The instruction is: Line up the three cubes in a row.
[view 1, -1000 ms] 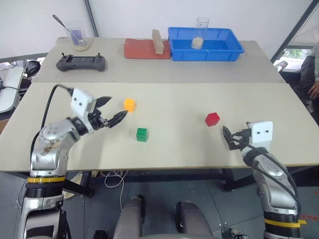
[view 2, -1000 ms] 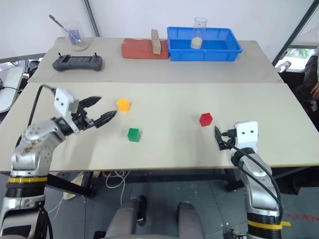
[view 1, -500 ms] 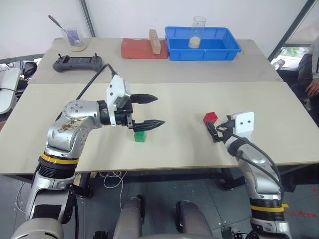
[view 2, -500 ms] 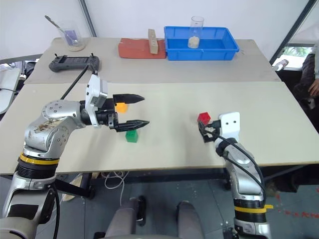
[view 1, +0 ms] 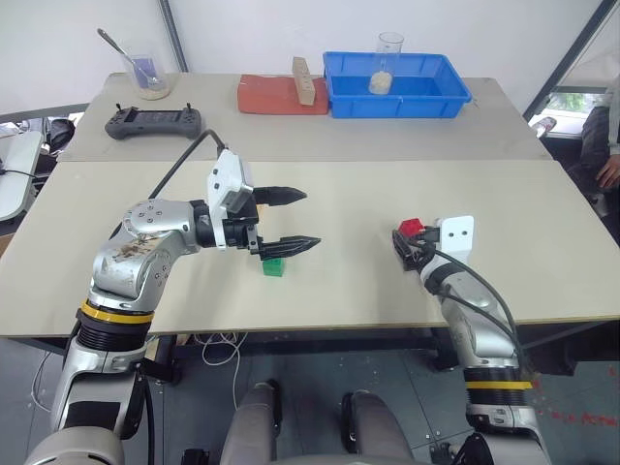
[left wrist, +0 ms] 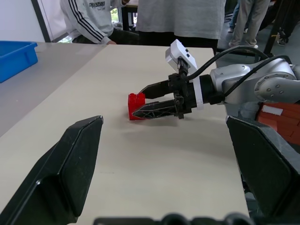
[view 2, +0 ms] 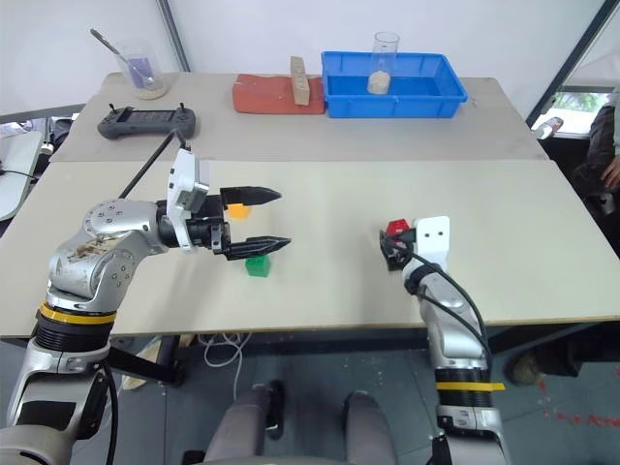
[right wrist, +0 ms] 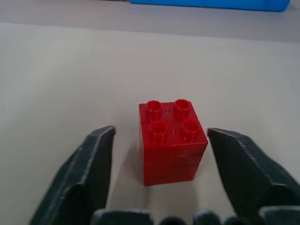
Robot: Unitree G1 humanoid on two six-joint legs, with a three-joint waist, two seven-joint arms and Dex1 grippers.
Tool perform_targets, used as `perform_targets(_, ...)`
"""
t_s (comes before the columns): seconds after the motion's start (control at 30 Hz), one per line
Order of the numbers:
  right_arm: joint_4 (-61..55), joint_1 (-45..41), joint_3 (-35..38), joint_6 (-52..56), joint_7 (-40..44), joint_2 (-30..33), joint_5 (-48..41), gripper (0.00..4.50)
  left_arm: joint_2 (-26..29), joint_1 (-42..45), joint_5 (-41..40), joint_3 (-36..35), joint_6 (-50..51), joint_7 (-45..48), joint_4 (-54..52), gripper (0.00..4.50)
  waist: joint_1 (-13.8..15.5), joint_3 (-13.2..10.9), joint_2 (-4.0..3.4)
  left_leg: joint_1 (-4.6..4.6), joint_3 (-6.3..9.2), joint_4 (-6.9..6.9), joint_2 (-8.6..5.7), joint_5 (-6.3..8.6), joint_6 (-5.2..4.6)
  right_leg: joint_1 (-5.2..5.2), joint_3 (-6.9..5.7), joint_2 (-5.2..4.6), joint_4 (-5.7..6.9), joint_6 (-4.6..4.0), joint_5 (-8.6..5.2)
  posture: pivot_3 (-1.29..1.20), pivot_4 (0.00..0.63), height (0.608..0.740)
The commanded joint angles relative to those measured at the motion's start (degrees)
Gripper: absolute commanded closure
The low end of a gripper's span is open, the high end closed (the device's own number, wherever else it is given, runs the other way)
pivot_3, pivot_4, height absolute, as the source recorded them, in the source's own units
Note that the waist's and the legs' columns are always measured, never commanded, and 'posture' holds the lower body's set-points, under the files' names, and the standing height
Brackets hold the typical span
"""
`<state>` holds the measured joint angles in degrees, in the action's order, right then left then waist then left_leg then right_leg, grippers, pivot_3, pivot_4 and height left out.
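- Head views: the left gripper [view 1: 295, 219] has its jaws wide apart and holds nothing. It hangs over the table [view 1: 349, 281], above the green cube [view 1: 274, 266], with the orange-yellow cube [view 2: 235, 208] just behind it.
- Head views: the right gripper [view 1: 402, 244] is right at the red cube [view 1: 411, 229], well apart from the other two cubes.
- Left wrist view: the right gripper [left wrist: 138, 100] has one finger on each side of the red cube [left wrist: 136, 106]. A person [left wrist: 180, 21] stands behind the table.
- Right wrist view: the jaws are apart. The red cube [right wrist: 171, 140] sits on the table between the two fingers [right wrist: 96, 159], with a gap on each side, so they do not squeeze it.
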<state>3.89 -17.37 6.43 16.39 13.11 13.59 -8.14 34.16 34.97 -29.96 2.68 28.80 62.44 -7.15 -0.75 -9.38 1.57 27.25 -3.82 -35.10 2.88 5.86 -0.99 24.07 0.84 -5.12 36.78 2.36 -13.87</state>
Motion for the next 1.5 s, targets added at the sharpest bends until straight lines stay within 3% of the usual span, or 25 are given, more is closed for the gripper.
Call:
perform_targets(0.03,0.0,-0.8,0.4,-2.6,0.9,0.7,-0.1,2.6,0.4,-0.5,-0.9,-1.1,-0.2,-0.1,-2.5,0.0,0.0,0.0,0.0,0.0,0.0,0.0,0.0,0.0,0.0,0.0,0.0,0.0,0.0,0.0,0.0,0.0,0.15,0.74)
perform_targets(0.1,0.1,-0.8,0.7,-2.8,1.1,0.7,-0.3,3.12,0.3,-0.9,-1.0,-1.1,0.0,-0.2,-2.9,0.0,0.0,0.0,0.0,0.0,0.0,0.0,0.0,0.0,0.0,0.0,0.0,0.0,0.0,0.0,0.0,0.0,0.15,0.74)
perform_targets(0.27,-2.4,-1.5,-0.6,-1.1,6.5,3.0,-1.9,3.11,1.0,-2.4,-1.0,-1.7,-0.3,0.1,-3.2,0.0,0.0,0.0,0.0,0.0,0.0,0.0,0.0,0.0,0.0,0.0,0.0,-0.01,0.01,0.0,0.0,0.0,0.15,0.74)
perform_targets(0.47,-5.6,-7.8,-7.2,3.9,33.5,13.8,-10.9,3.11,4.1,-7.8,-0.2,-3.7,-4.3,2.7,-3.0,0.0,-0.4,0.0,-0.02,-0.02,-0.01,0.01,0.05,0.0,0.0,0.05,0.04,0.02,0.03,-0.02,0.0,0.0,0.15,0.74)
perform_targets(0.57,-0.8,-12.1,-10.7,3.6,46.4,17.4,-13.2,3.11,4.2,-12.3,0.1,-4.4,-6.2,1.7,-5.0,0.0,-0.3,0.0,-0.02,-0.05,0.0,0.03,0.07,0.0,0.0,0.03,0.02,0.03,0.01,-0.06,-0.03,0.0,0.15,0.74)
perform_targets(0.7,10.3,-17.0,-16.3,-4.8,57.4,17.7,-9.0,3.11,3.5,-19.3,-1.1,-6.4,-6.0,-1.3,-10.1,0.0,0.1,0.0,-0.01,-0.04,-0.01,0.02,0.06,0.01,0.01,0.01,-0.01,-0.01,-0.02,-0.07,-0.03,0.0,0.15,0.74)
perform_targets(0.93,31.8,-27.2,-17.9,-17.5,66.5,16.1,-4.4,3.11,4.9,-33.2,-4.4,-11.1,-3.1,-5.4,-21.8,0.0,-0.1,0.0,-0.02,-0.01,-0.08,0.0,0.04,0.18,0.29,0.07,-0.02,-0.12,-0.01,-0.06,0.0,0.0,0.15,0.74)
perform_targets(1.27,47.5,-32.9,-18.2,-27.4,71.6,13.8,0.2,3.11,4.5,-37.7,-4.3,-11.8,-3.4,-9.3,-24.8,0.0,-0.1,0.0,-0.03,-0.03,-0.07,0.03,0.06,0.23,0.36,0.06,-0.09,-0.08,0.01,-0.13,-0.05,0.0,0.15,0.74)
perform_targets(1.33,50.0,-33.2,-18.3,-29.6,71.4,13.4,1.2,2.08,4.4,-38.4,-4.7,-11.8,-3.1,-10.0,-25.6,0.0,-0.1,0.0,-0.03,-0.04,-0.07,0.04,0.07,0.21,0.34,0.06,-0.09,-0.07,0.02,-0.13,-0.05,0.0,0.15,0.74)
perform_targets(1.5,53.9,-35.3,-17.0,-31.3,71.1,13.6,2.6,0.36,4.2,-39.2,-5.3,-11.7,-2.5,-11.2,-26.4,0.0,-0.1,0.0,-0.04,-0.05,-0.07,0.04,0.07,0.25,0.41,0.07,-0.09,-0.08,0.03,-0.14,-0.05,0.0,0.15,0.74)
